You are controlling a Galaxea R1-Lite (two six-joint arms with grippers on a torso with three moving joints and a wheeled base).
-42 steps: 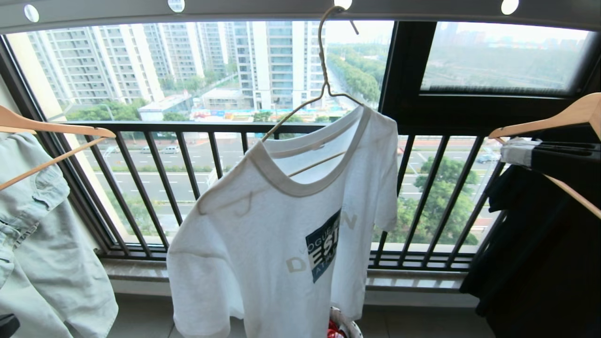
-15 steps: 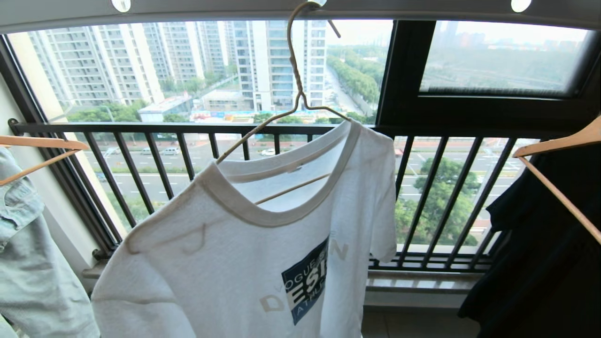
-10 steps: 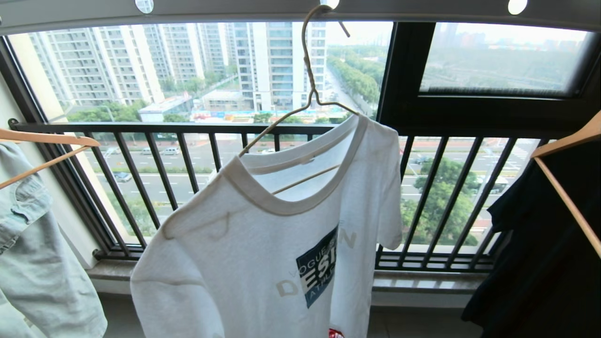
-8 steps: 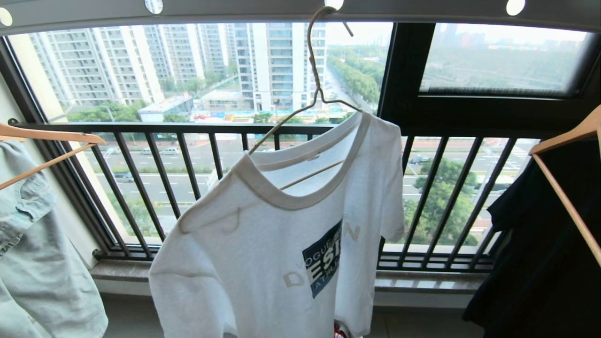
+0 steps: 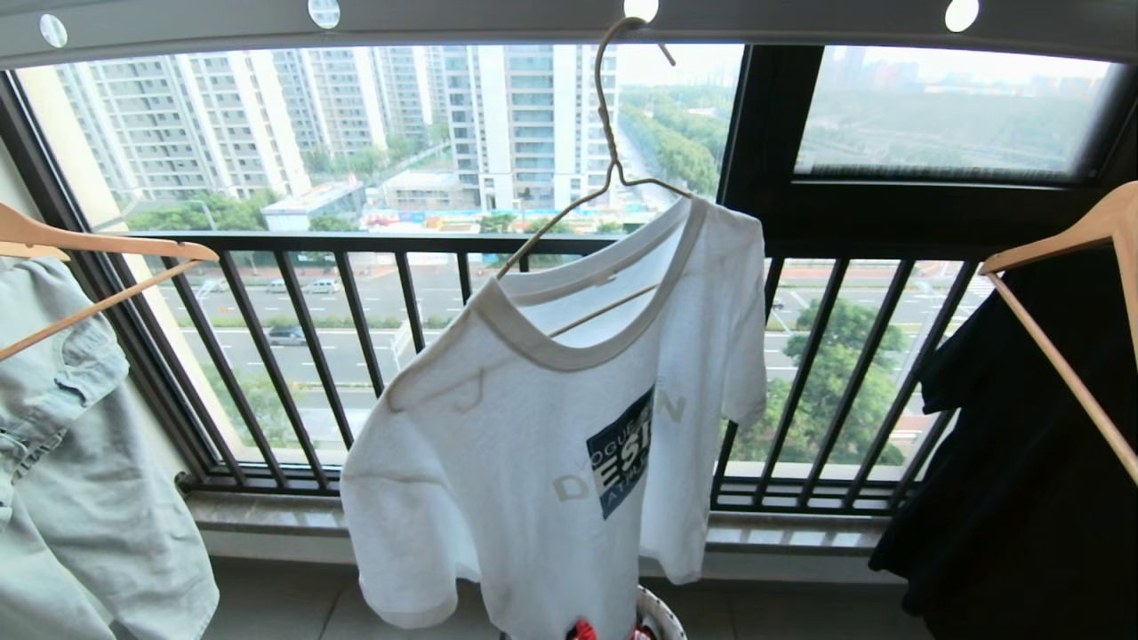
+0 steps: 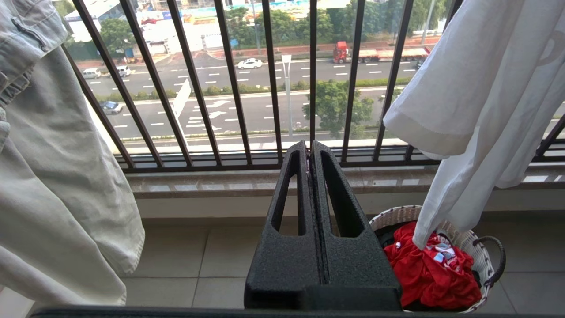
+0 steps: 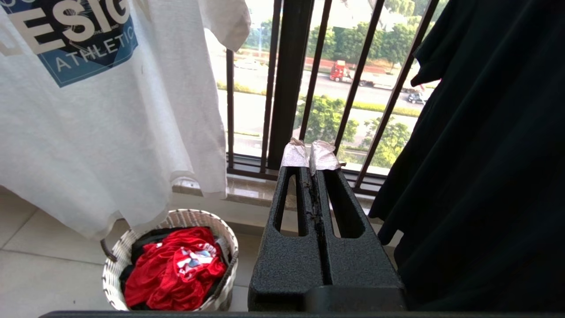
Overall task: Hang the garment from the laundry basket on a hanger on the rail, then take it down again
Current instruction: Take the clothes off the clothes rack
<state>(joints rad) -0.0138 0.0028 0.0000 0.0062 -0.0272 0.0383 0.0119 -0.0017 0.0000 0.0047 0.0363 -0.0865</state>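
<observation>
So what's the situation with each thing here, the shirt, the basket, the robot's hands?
White T-shirt: hanging on the wire hanger, hem above the basket.
Wire hanger: hooked in a hole of the rail.
Laundry basket: on the floor, holding red clothing.
Left gripper: shut, empty, low.
Right gripper: shut, empty, low.
Denim garment: hanging on a wooden hanger.
Black garment: hanging on a wooden hanger.

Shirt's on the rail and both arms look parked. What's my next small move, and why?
Probably raise an arm toward the hanger. The T-shirt already hangs from the rail, and the left gripper and right gripper are shut, empty and low near the basket; take-down remains.
</observation>
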